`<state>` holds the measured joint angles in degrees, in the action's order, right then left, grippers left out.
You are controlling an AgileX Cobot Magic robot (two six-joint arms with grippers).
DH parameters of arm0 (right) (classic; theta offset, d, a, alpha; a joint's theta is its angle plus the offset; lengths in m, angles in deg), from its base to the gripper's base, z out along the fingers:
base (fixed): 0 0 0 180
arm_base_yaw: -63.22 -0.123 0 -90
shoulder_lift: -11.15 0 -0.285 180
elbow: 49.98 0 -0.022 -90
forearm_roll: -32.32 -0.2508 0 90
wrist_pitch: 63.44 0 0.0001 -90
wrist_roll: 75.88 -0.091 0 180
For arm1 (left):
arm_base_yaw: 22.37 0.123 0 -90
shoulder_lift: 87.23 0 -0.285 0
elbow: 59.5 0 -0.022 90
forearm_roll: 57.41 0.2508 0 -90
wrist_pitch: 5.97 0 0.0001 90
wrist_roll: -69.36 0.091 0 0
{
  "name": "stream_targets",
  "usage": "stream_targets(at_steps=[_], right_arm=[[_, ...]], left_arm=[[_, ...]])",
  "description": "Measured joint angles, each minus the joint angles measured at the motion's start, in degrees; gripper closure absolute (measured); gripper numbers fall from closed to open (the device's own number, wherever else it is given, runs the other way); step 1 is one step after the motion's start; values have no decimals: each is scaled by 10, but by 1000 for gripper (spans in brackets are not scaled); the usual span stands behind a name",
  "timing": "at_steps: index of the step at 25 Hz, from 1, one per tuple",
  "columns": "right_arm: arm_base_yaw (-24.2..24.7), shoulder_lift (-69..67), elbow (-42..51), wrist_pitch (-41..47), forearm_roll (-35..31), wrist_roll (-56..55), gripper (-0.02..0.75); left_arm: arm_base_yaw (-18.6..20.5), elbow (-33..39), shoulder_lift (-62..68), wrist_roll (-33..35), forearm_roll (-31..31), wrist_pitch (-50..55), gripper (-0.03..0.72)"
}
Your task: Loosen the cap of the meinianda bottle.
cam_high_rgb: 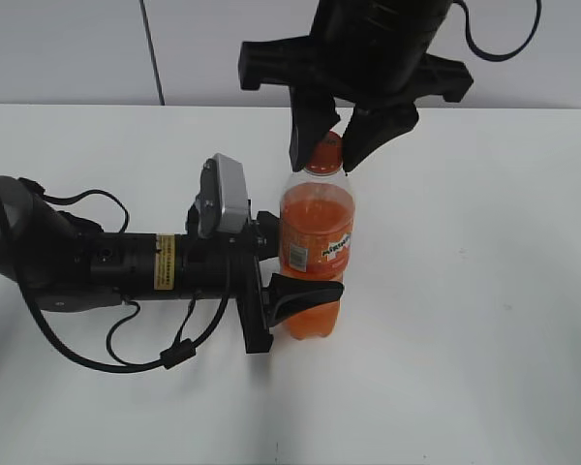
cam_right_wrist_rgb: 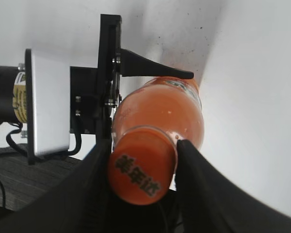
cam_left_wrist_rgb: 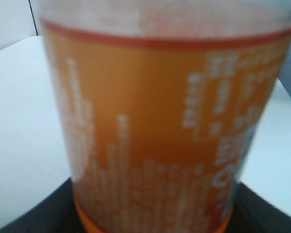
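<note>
The meinianda bottle (cam_high_rgb: 315,252) stands upright on the white table, full of orange liquid, with an orange label. My left gripper (cam_high_rgb: 289,260) reaches in from the left and is shut on the bottle's body below the label; the label (cam_left_wrist_rgb: 160,131) fills the left wrist view. My right gripper (cam_high_rgb: 329,145) comes down from above, its two black fingers on either side of the orange cap (cam_high_rgb: 324,153). In the right wrist view the cap (cam_right_wrist_rgb: 141,171) with dark print sits between the fingers (cam_right_wrist_rgb: 143,165), touching both.
The white table (cam_high_rgb: 484,291) runs to a pale wall at the back. The left arm's black body and cables (cam_high_rgb: 116,266) lie across the table's left side. The left wrist camera housing (cam_right_wrist_rgb: 48,102) shows beside the bottle.
</note>
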<state>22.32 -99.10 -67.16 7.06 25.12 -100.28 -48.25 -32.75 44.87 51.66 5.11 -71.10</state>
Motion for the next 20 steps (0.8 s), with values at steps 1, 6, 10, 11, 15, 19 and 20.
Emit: stream_targets(at_steps=[1, 6, 10, 11, 15, 19, 20], right_arm=[[0, 0, 0, 1, -1, 18, 428], [0, 0, 0, 3, -6, 134, 433], [0, 0, 0, 3, -5, 211, 434], [0, 0, 0, 3, -5, 229, 435], [0, 0, 0, 3, -5, 315, 439], [0, 0, 0, 3, -5, 392, 444], [0, 0, 0, 3, -5, 412, 445]], left_arm=[[0, 0, 0, 1, 1, 0, 279], [0, 0, 0, 2, 6, -1, 279], [0, 0, 0, 2, 7, -1, 279], [0, 0, 0, 2, 7, -1, 279], [0, 0, 0, 2, 8, -1, 279], [0, -1, 0, 2, 9, -1, 279], [0, -1, 0, 2, 9, -1, 279]])
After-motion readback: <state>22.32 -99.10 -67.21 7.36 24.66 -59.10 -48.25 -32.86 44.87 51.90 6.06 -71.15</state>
